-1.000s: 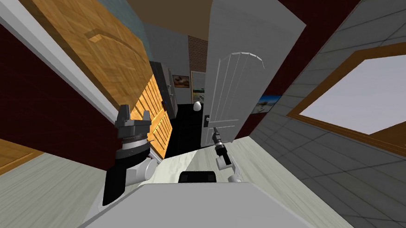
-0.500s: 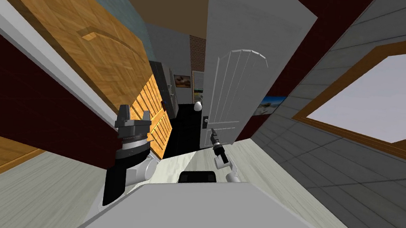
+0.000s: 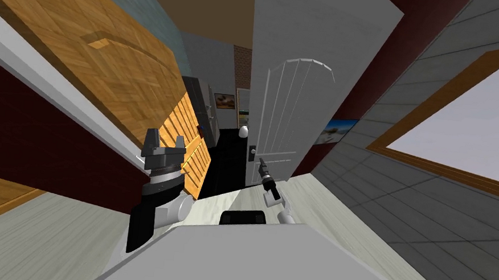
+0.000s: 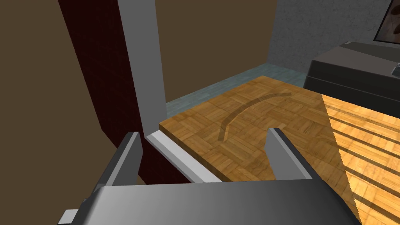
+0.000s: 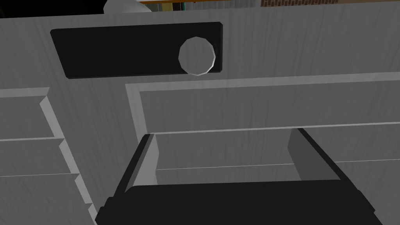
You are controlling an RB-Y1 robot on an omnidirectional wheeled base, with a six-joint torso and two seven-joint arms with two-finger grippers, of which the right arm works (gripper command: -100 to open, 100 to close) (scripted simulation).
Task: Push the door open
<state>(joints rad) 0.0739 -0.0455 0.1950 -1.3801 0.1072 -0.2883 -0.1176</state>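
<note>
While my right gripper [image 5: 223, 134] faces the white door [image 5: 273, 101], it holds nothing.
Its fingers stand wide apart before a panel near the round knob [image 5: 197, 55] — my left gripper [image 4: 203, 133], raised aside, gapes empty too.

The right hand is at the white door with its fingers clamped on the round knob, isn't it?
Not clamped: the right wrist view shows the right gripper at the white door, fingers open, the round knob apart from them.
</note>
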